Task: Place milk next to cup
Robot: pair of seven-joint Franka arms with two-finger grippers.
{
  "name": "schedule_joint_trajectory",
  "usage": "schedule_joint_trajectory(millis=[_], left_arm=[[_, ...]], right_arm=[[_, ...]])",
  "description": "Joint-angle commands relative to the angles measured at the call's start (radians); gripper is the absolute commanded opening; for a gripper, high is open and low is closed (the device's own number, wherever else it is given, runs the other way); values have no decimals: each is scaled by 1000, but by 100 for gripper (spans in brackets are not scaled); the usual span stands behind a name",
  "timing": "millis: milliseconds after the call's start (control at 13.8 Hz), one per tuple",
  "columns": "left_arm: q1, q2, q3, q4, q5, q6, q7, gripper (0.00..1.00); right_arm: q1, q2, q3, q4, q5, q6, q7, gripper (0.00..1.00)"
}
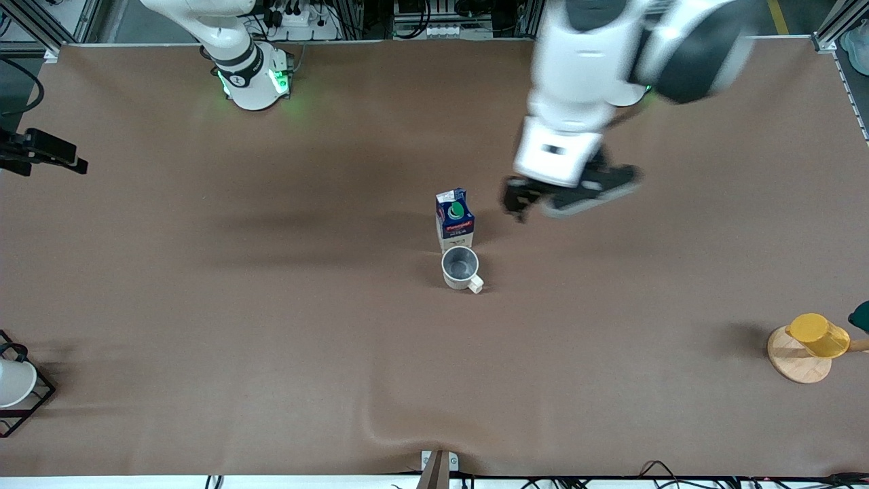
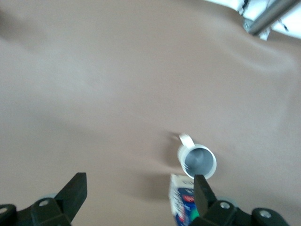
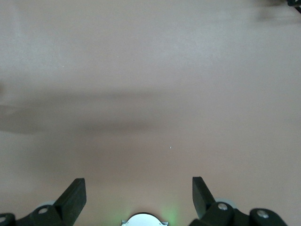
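The milk (image 1: 455, 219), a small dark blue and white carton with a red label, stands upright in the middle of the table. The cup (image 1: 460, 266), an off-white mug with a grey inside, sits right beside it, nearer the front camera, its handle pointing toward the camera. My left gripper (image 1: 519, 200) hangs open over the bare cloth just beside the milk, toward the left arm's end, holding nothing. In the left wrist view the milk (image 2: 181, 203) and cup (image 2: 197, 161) show past one fingertip (image 2: 202, 188) of the left gripper (image 2: 140, 181). My right gripper (image 3: 138, 186) is open over bare table.
A yellow cup (image 1: 819, 335) hangs on a wooden stand with a round base at the left arm's end. A white cup in a black wire frame (image 1: 15, 386) stands at the right arm's end. The brown cloth (image 1: 380, 421) is wrinkled near the front edge.
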Motion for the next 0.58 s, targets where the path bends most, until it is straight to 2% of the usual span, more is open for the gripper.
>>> schedule_joint_trajectory(millis=[0, 291, 509], left_arm=[[187, -48, -11, -26, -87, -5, 232, 100], [353, -60, -8, -28, -90, -85, 447, 100], [378, -84, -5, -28, -89, -121, 521, 100]], right_arm=[[-23, -6, 13, 6, -1, 0, -11, 100], [-23, -6, 13, 3, -2, -3, -13, 100], [-23, -7, 13, 3, -2, -4, -11, 100]])
